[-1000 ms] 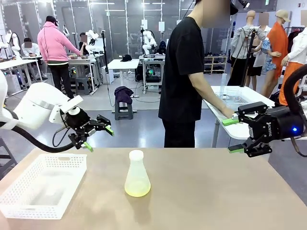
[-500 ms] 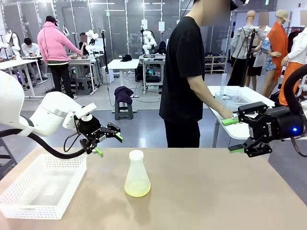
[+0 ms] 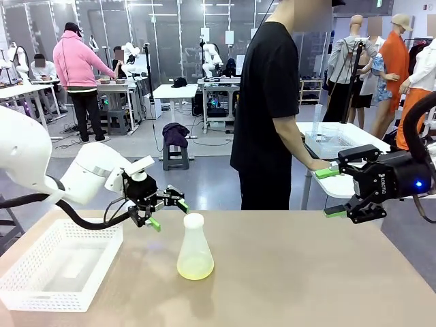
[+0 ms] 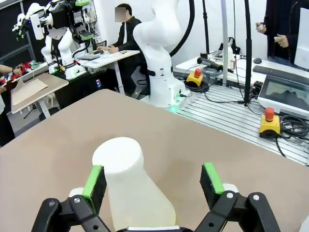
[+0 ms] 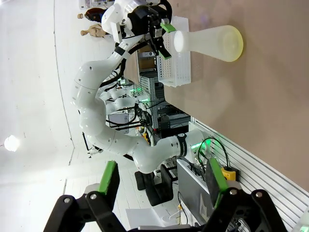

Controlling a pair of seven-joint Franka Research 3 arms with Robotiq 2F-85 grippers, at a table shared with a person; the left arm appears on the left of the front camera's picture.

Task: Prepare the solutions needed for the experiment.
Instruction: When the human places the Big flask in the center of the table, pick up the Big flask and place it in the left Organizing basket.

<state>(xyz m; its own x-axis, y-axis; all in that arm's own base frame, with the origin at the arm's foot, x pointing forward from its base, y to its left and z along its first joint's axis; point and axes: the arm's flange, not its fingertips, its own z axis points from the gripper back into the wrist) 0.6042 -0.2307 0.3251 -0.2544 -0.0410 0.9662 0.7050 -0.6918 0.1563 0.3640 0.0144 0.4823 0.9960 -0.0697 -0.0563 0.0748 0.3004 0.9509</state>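
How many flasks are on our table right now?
1. The conical flask stands upright on the table, right of the white basket; the open left gripper is beside its neck. Nothing seems to hide another.

Pale yellow solutions [image 3: 195,270] in frosted flask [image 3: 194,240]; white lattice basket [image 3: 42,297] (tan table [image 3: 306,272])

Bright, even indoor light; soft shadows on the table [image 3: 306,272]; wrist views bow at the edges.
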